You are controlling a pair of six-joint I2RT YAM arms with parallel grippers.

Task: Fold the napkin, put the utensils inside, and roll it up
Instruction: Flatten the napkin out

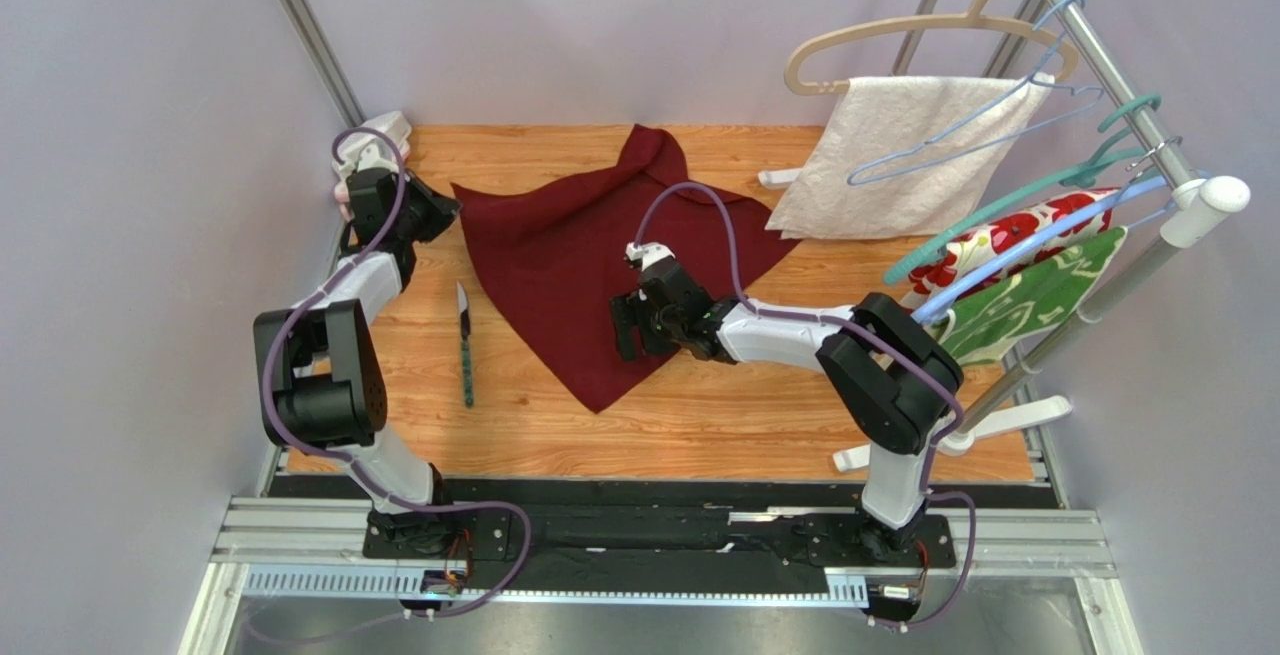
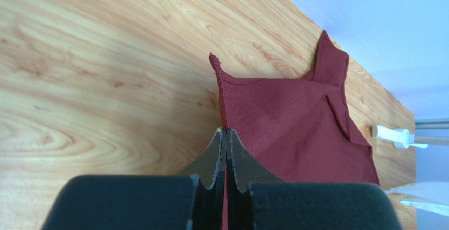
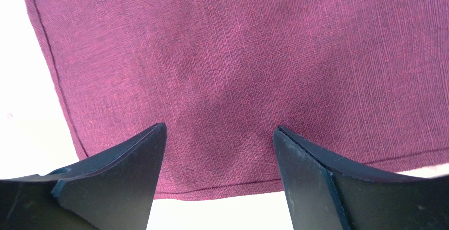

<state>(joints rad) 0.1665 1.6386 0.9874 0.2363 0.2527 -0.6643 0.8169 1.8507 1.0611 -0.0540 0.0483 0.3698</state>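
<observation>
A white towel [image 1: 902, 160] and two floral cloths [image 1: 1037, 265] hang at the table's [image 1: 751, 415] right edge, clear of the single maroon napkin [image 1: 571, 265] spread mid-table. A single knife lies just left of it. The left gripper [image 2: 226, 131], arm bent, pinches the napkin's left corner. The right gripper [image 3: 218, 130], arm reaching leftward, hovers over the cloth, fingers wide.
</observation>
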